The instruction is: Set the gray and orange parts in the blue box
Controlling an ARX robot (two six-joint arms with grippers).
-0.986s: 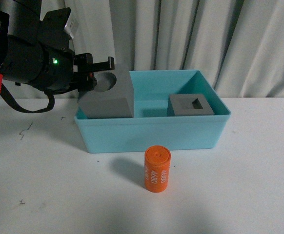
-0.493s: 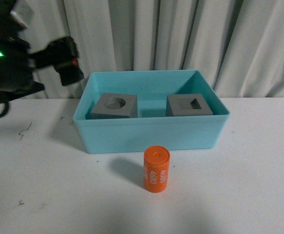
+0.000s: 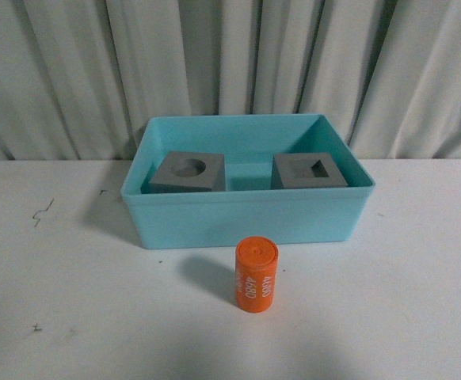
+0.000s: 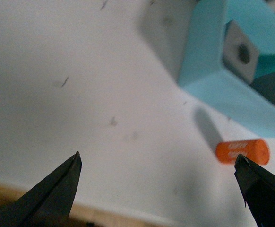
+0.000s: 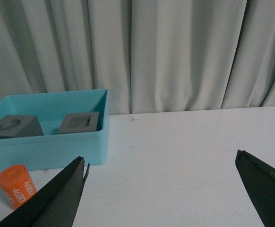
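The blue box (image 3: 246, 220) stands on the white table before the curtain. Inside it lie two gray cubes: the one with a round recess (image 3: 186, 172) at the left, the one with a rectangular recess (image 3: 310, 170) at the right. The orange cylinder (image 3: 256, 275) with white lettering stands upright on the table just in front of the box. Neither arm shows in the front view. My left gripper (image 4: 158, 182) is open and empty above the bare table, with the cylinder (image 4: 241, 151) near one fingertip. My right gripper (image 5: 161, 175) is open and empty, to the right of the box (image 5: 47, 146).
A pale pleated curtain (image 3: 238, 63) hangs behind the table. The white table top (image 3: 64, 301) has a few small dark marks at the left. Its wooden front edge (image 4: 14, 198) shows in the left wrist view.
The left arm let go of the round-recess cube, which now lies flat in the box, and drew back to the left out of the front view. The cylinder has not moved.
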